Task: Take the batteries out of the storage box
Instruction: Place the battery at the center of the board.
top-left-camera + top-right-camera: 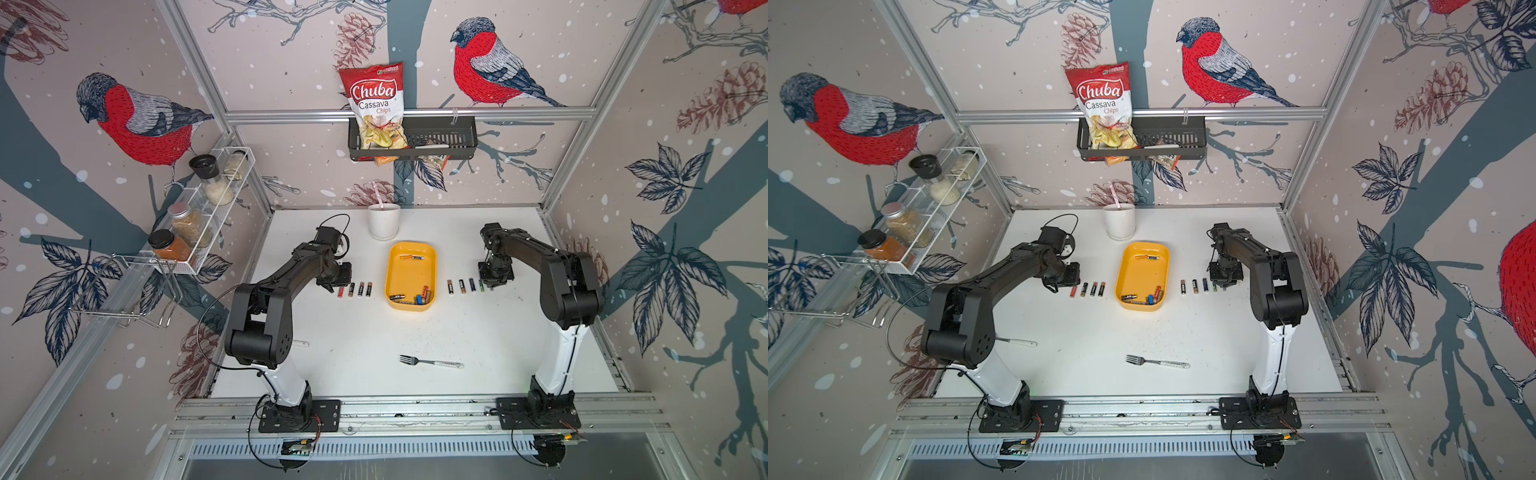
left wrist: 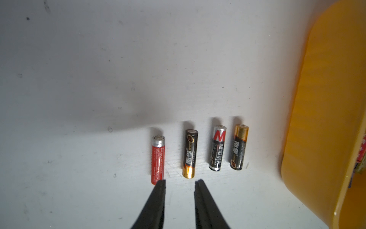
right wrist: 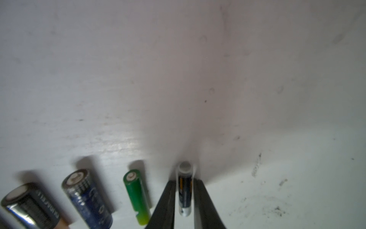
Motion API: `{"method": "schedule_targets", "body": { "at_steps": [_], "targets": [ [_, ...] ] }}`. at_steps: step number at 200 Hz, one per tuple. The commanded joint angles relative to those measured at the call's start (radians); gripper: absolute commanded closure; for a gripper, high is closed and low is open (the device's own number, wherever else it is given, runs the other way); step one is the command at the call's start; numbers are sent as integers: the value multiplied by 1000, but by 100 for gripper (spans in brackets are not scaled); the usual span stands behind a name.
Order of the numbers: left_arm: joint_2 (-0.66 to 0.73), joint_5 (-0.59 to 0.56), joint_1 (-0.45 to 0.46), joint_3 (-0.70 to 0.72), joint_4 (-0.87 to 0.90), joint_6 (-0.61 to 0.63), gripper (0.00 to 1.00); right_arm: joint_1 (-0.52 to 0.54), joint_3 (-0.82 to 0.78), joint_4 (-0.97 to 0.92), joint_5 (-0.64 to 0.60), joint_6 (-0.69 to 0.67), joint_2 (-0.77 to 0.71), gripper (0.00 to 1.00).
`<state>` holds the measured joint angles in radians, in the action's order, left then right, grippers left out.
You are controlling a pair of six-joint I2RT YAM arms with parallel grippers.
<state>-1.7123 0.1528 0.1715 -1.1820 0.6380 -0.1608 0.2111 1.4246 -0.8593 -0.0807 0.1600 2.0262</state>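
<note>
The yellow storage box (image 1: 409, 276) (image 1: 1142, 274) sits mid-table with several batteries (image 1: 415, 298) inside. A row of batteries (image 1: 355, 289) lies left of it, another row (image 1: 465, 286) to its right. My left gripper (image 2: 180, 183) hovers open and empty just short of a red battery (image 2: 157, 160) and a black-gold one (image 2: 190, 154). My right gripper (image 3: 184, 182) is low over the table. Its fingers (image 3: 168, 198) flank a thin dark battery (image 3: 185, 200) lying there, a sliver of gap on each side. A green battery (image 3: 136, 196) lies beside it.
A fork (image 1: 430, 362) lies toward the table's front. A white cup (image 1: 384, 221) stands behind the box. A utensil handle (image 1: 1019, 343) shows by the left arm. A spice rack (image 1: 199, 216) hangs on the left wall, a black basket (image 1: 449, 139) on the back rail.
</note>
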Motion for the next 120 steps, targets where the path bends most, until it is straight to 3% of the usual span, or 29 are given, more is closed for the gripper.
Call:
{"method": "schedule_targets", "body": {
  "at_steps": [1, 120],
  "targets": [
    [5, -6, 2, -11, 14, -8, 70, -1, -1, -3, -4, 1, -1, 76],
    [4, -8, 10, -29, 22, -13, 70, 1, 4, -11, -9, 5, -13, 74]
  ]
}}
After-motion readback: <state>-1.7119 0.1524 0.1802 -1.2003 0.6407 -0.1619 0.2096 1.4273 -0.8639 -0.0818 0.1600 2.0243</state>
